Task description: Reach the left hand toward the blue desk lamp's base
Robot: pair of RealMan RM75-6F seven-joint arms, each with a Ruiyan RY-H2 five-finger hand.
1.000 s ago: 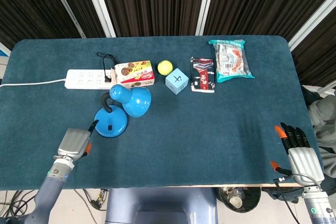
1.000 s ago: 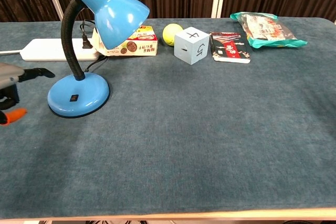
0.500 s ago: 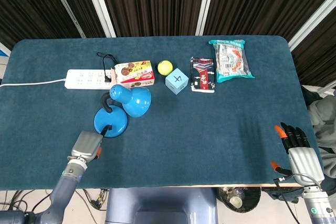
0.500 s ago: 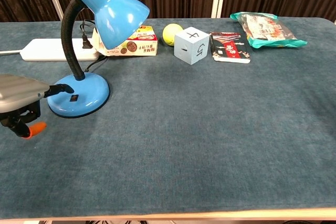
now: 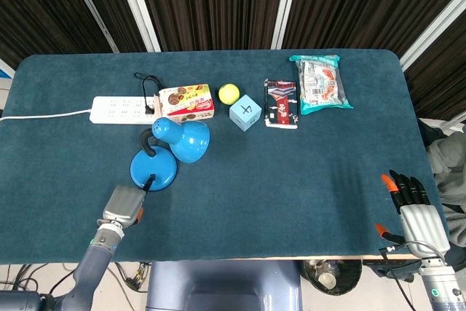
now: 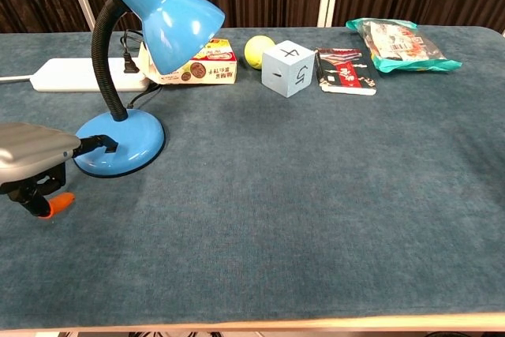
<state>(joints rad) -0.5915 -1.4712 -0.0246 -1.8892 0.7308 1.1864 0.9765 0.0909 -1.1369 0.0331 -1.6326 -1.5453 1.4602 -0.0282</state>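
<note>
The blue desk lamp's round base (image 5: 154, 167) (image 6: 126, 141) sits left of centre on the table, a black gooseneck rising to the blue shade (image 5: 182, 138) (image 6: 162, 7). My left hand (image 5: 124, 205) (image 6: 35, 159) lies just in front of the base on the near-left side. One dark fingertip (image 6: 101, 144) stretches over the base's front rim, where a small switch sits. It holds nothing. My right hand (image 5: 411, 209) hangs off the table's near right corner, fingers spread, seen only in the head view.
Behind the lamp lie a white power strip (image 5: 120, 109), a snack box (image 5: 187, 101), a yellow ball (image 5: 229, 93), a light blue cube (image 5: 245, 113), a dark packet (image 5: 280, 103) and a teal snack bag (image 5: 320, 83). The table's front edge (image 5: 240, 258) runs just behind my left wrist.
My left hand has moved right and toward the lamp base, its finger now reaching over the base's front rim. The right hand has stayed still.
</note>
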